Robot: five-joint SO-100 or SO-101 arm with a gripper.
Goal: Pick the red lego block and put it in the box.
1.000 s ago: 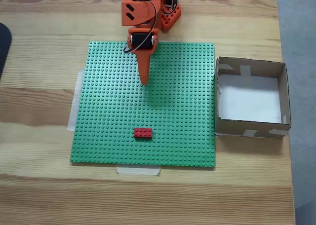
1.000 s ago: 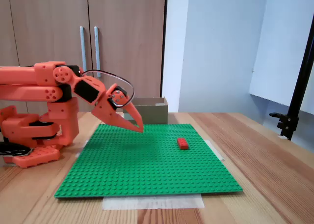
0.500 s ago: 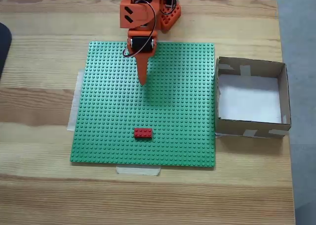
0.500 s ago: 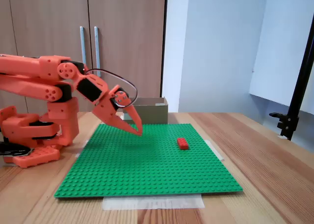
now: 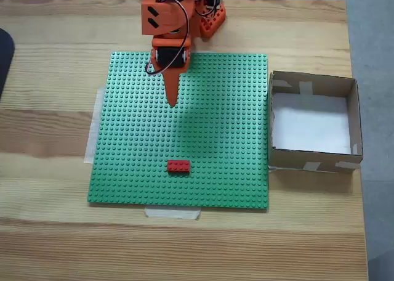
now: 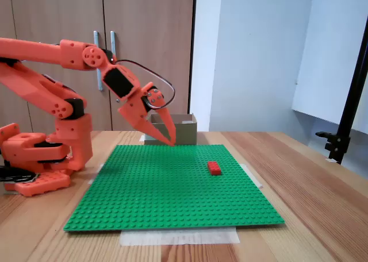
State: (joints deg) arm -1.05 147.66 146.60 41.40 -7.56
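Overhead first: red lego block [image 5: 178,166] lies flat on the green baseplate [image 5: 234,139], near its front edge, slightly left of centre. Gripper [image 5: 171,102] hangs over the plate's rear half, well apart from the block, fingers together in one point. Box [image 5: 354,118] sits just beside the plate's right edge, holding nothing.

Side view next: gripper [image 6: 171,142] hangs above the plate [image 6: 161,199], pointing down, closed and empty. Block [image 6: 214,168] lies toward the plate's right edge; box [image 6: 185,131] stands behind the far edge.
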